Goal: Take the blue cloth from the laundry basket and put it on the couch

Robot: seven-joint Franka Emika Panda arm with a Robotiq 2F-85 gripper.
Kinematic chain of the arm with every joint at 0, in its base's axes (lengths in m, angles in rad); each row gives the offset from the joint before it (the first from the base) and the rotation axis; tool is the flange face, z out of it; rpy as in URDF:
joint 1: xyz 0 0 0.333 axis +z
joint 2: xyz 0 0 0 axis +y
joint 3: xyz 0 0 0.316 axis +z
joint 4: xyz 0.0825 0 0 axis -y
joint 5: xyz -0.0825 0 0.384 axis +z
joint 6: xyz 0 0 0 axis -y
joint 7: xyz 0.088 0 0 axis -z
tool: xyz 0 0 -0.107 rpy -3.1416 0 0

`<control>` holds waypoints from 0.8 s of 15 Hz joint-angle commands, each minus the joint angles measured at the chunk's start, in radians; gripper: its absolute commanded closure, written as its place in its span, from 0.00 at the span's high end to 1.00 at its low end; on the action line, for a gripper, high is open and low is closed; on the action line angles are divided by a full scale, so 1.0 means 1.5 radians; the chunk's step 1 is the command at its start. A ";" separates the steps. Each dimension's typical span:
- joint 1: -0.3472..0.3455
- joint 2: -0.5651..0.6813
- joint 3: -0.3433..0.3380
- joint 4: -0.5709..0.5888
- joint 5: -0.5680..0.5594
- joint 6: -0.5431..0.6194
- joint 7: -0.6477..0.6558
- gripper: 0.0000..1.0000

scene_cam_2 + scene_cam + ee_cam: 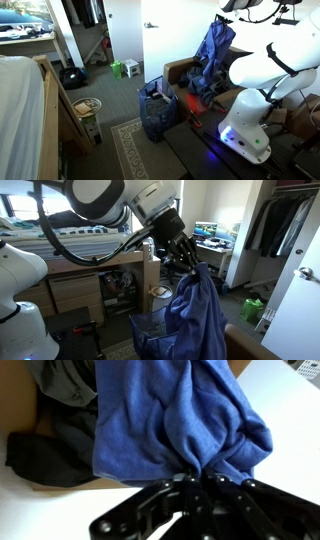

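Note:
My gripper [190, 258] is shut on the blue cloth [198, 315] and holds it high, so the cloth hangs limp and creased. In an exterior view the cloth [212, 50] hangs over the dark brown couch [178, 72]. The blue mesh laundry basket [156, 112] stands on the floor in front of the couch; its rim also shows below the cloth [142, 330]. In the wrist view the cloth [170, 415] bunches into the black jaws [200, 478]. A brown couch edge [250, 340] shows at the lower right.
A light wooden loft bed [60, 85] stands at one side with a coiled item [87, 105] by it. A small green bundle [252, 308] lies on the floor, also seen as [131, 69]. A black bag [72, 76] sits near the wall. A patterned rug [135, 150] covers the floor.

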 commanded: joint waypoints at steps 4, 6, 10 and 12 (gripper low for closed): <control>-0.112 0.108 0.001 0.040 -0.016 0.091 0.150 0.02; -0.155 0.158 0.018 0.047 -0.047 0.140 0.209 0.02; -0.238 0.275 0.072 0.082 -0.181 0.179 0.360 0.02; -0.246 0.334 0.082 0.106 -0.256 0.159 0.432 0.02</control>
